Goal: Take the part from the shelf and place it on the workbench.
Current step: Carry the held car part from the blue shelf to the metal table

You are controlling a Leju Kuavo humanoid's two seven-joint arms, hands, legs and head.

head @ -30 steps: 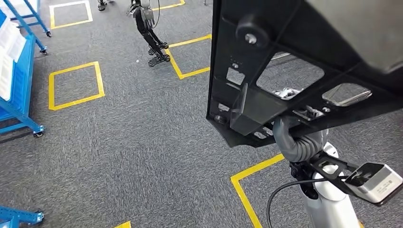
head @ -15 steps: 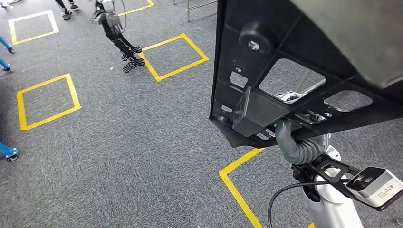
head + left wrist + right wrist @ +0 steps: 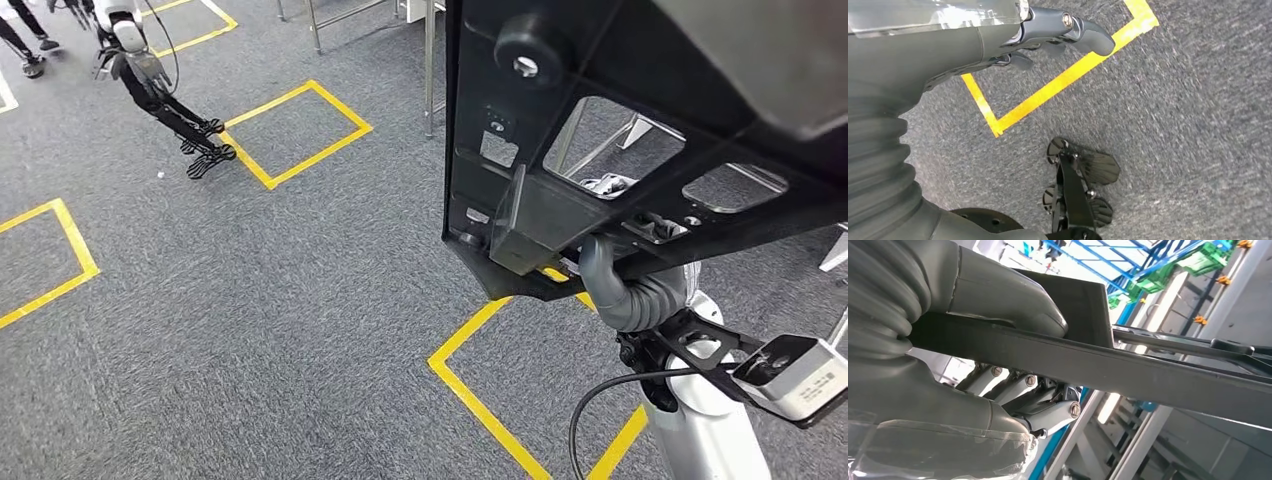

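The part (image 3: pixel 640 130) is a large black flat panel with cut-out openings and a round knob, held up high at the right of the head view. My right hand (image 3: pixel 628 292) grips its lower edge from beneath. In the right wrist view the thumb (image 3: pixel 998 295) presses on one face of the part's edge (image 3: pixel 1158 372) and the fingers (image 3: pixel 1048 407) wrap the other face. My left hand (image 3: pixel 1048 40) hangs over the carpet with nothing in it, thumb and fingers apart.
Grey carpet carries yellow tape squares (image 3: pixel 290 130), one corner (image 3: pixel 470 360) just below the part. Another robot (image 3: pixel 150 80) stands at the far left. Metal frame legs (image 3: pixel 430 60) rise at the top, and more show through the part's openings.
The camera has turned: the blue shelf has left the picture, the floor markings have slid left, and metal frame legs have come in at the top. The part stays in my right hand.
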